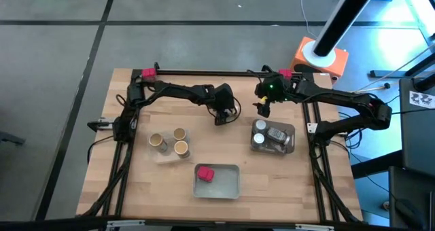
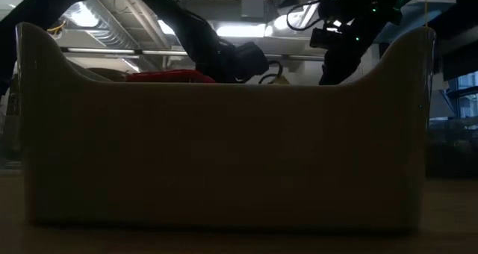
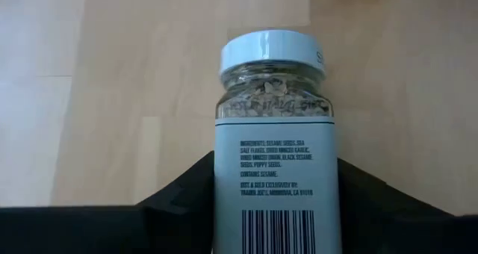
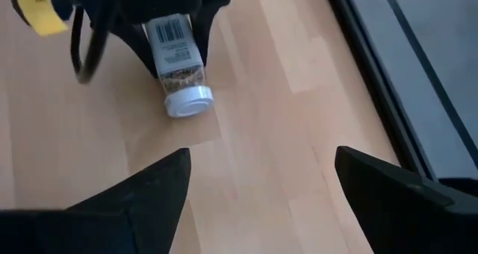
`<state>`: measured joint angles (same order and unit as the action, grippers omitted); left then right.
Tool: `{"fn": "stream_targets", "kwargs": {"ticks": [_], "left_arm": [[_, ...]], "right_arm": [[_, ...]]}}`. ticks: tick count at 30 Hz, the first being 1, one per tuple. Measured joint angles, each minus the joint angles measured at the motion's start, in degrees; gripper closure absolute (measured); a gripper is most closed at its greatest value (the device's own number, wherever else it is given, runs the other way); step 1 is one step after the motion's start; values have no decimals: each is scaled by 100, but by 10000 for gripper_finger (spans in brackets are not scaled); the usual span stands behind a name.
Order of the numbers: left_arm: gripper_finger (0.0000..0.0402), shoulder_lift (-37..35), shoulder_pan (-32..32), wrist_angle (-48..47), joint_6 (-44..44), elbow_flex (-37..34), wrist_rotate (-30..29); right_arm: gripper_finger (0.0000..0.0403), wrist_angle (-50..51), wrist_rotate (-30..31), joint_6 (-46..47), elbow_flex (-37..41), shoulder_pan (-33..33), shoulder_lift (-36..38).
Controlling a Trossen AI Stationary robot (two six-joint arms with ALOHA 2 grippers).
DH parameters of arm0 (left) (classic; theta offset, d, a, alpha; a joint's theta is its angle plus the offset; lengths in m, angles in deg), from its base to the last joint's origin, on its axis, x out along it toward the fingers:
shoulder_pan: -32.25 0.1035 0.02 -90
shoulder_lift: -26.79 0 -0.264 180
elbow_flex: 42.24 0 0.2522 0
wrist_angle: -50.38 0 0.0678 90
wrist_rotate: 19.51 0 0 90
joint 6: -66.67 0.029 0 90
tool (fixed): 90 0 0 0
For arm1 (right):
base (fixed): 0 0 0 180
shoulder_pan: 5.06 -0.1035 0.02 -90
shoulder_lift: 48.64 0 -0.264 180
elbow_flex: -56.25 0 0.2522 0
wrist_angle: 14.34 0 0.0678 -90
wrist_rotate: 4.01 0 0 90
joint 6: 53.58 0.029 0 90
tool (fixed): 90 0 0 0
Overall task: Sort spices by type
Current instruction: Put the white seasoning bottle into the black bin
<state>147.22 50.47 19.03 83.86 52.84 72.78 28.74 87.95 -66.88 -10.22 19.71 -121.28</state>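
desk (image 1: 136, 190): pale wood planks, black rail frame, grey floor around. clear jar (image 3: 275, 134), white lid, seed mix, barcode label reading "contains sesame", lies between the left end effector (image 1: 222, 115) fingers at desk centre, clamped. right end effector (image 1: 262, 107) fingers apart, empty, just beside. three tan cork-coloured cylinders (image 1: 170, 143) left.

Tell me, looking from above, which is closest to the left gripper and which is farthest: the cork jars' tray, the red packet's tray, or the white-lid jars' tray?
From the left gripper, in the high view:
1. The white-lid jars' tray, to its right, looks nearest.
2. The cork jars' tray, to its left and toward the table's front, is nearly as close; hard to call.
3. The red packet's tray, at the front, is farthest.
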Motion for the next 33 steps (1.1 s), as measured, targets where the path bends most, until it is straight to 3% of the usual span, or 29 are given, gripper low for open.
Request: {"fn": "stream_targets", "kwargs": {"ticks": [9, 14, 17, 23, 27, 30, 33], "left_arm": [[223, -855, -117, -382, -6, -66, -157], [223, -1905, -149, 400, -96, -1034, -153], [223, -2588, -125, 1466, -283, -1951, -182], [223, -3488, -140, 3640, -652, -3348, -110], [223, -3621, -196, 4791, -832, -3771, 183], [223, -3562, -265, 5277, -896, -3873, 260], [223, -3536, -340, 5496, -841, -3875, 269]], "right_arm": [[72, 142, -265, 30, 0, 0, 2], [72, -143, -862, 29, 97, 0, 8], [72, -975, -1130, -70, 466, 0, 42], [72, -3664, -2000, 78, 1148, 0, -48], [72, -5084, -2459, 413, 1351, 0, -289], [72, -6028, -3004, 795, 1362, -13, -557], [72, -7014, -3141, 1159, 1362, -124, -867]]}}
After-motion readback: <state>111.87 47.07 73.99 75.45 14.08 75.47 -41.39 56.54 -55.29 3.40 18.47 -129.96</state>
